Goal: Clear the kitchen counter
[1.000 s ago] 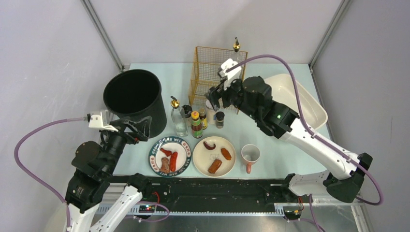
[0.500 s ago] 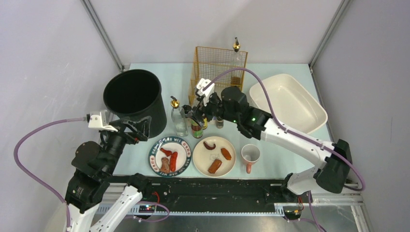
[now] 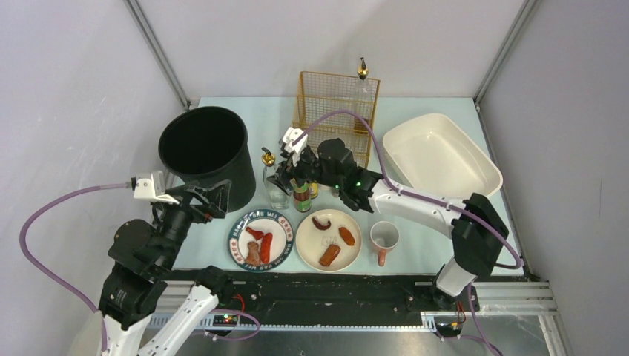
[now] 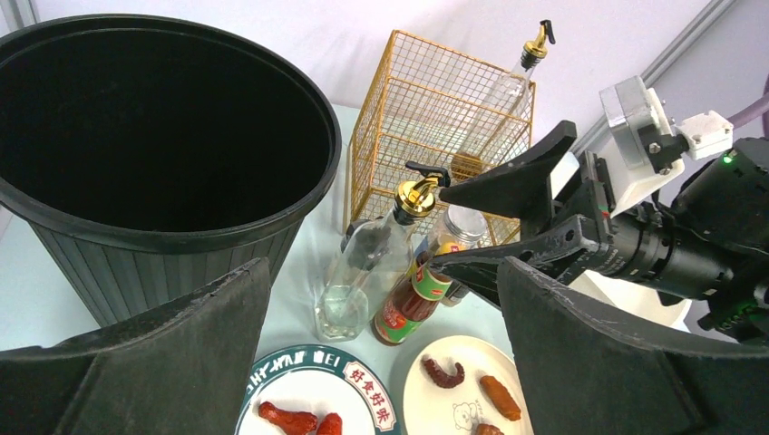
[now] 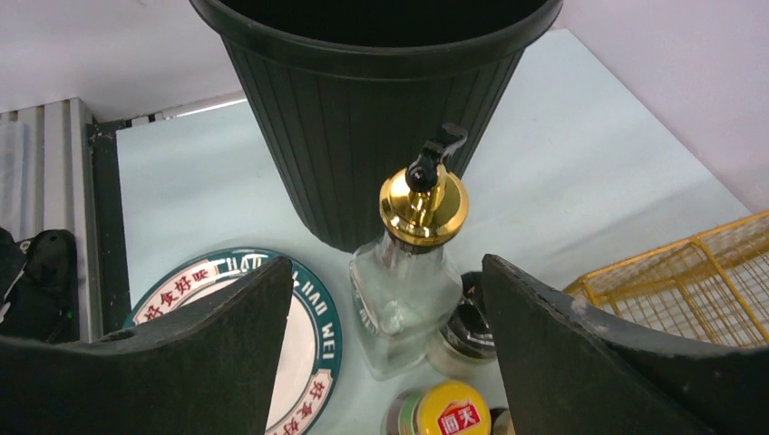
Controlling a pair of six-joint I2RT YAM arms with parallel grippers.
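Note:
The mint-green kitchen counter (image 3: 430,248) holds a cluster of bottles at its middle. A clear glass bottle (image 3: 273,184) with a gold pourer stands beside a red sauce bottle (image 3: 301,196) with a yellow cap and small dark-capped jars (image 3: 337,182). My right gripper (image 3: 286,175) is open and empty, low over this cluster. In the right wrist view its jaws (image 5: 385,272) stand on either side of the clear bottle (image 5: 403,299) without touching it. My left gripper (image 3: 213,197) is open and empty beside the black bin (image 3: 202,148), facing the bottles (image 4: 358,281).
A green-rimmed plate (image 3: 236,242) and a cream plate (image 3: 308,254) with food pieces sit near the front. A mug (image 3: 384,237) stands right of them. A gold wire basket (image 3: 326,96), a tall bottle (image 3: 363,70) behind it and a white tub (image 3: 489,175) stand at the back.
My right arm has swung left and down from the wire basket to the bottle cluster, gripper still open. The left arm has barely moved.

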